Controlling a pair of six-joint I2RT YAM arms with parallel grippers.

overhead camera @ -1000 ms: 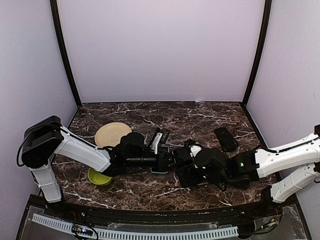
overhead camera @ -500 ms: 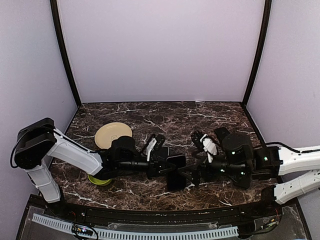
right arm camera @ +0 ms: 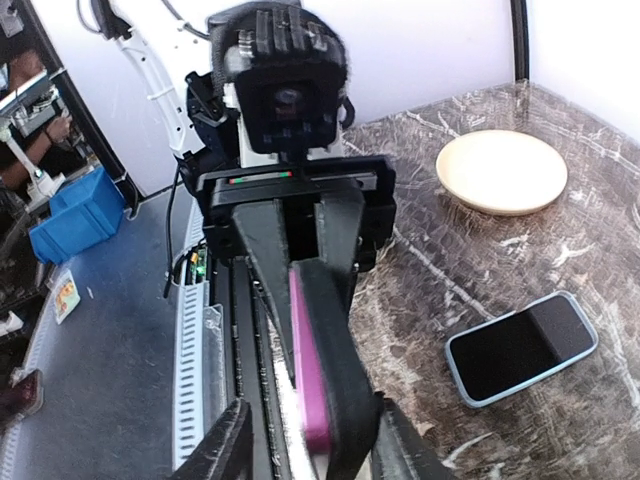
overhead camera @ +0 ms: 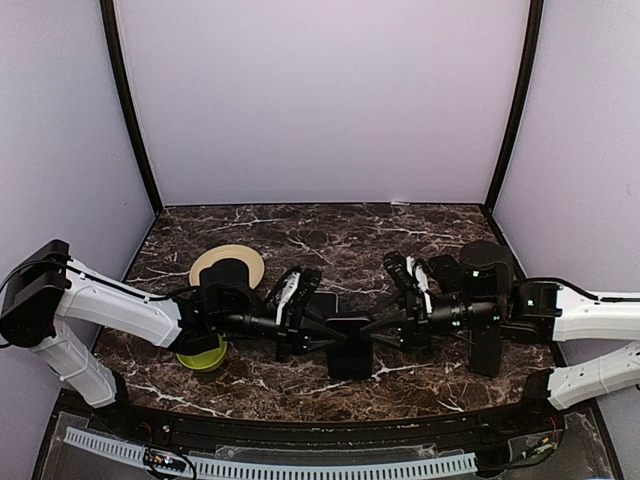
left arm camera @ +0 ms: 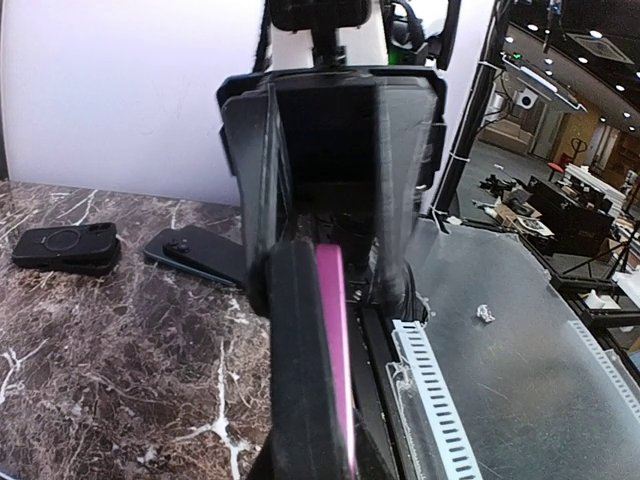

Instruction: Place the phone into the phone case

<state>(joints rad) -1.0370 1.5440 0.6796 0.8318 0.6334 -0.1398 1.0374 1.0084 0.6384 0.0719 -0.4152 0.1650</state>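
The phone case (overhead camera: 350,350), black with a magenta layer along one face, hangs in the air over the middle of the table (overhead camera: 300,235), close to its near edge. It shows its broad side to the overhead camera and only its thin edge to both wrist cameras. I cannot tell whether the magenta layer is a lining or something seated inside.

The left gripper (overhead camera: 333,338) reaches in from the left, its fingers pinched together on the case's left end. The right gripper (overhead camera: 372,335) faces it from the right with its jaws apart, straddling the opposite end, and a gap shows between one finger and the case.

Just behind the left gripper a blue-rimmed phone (right arm camera: 520,345) lies screen up on the table. Further toward the far-left corner sits a beige plate (overhead camera: 227,268), and a green bowl (overhead camera: 200,355) peeks out under the left arm. Behind the right arm a second case (left arm camera: 65,245) lies just beside a dark phone (left arm camera: 195,255).
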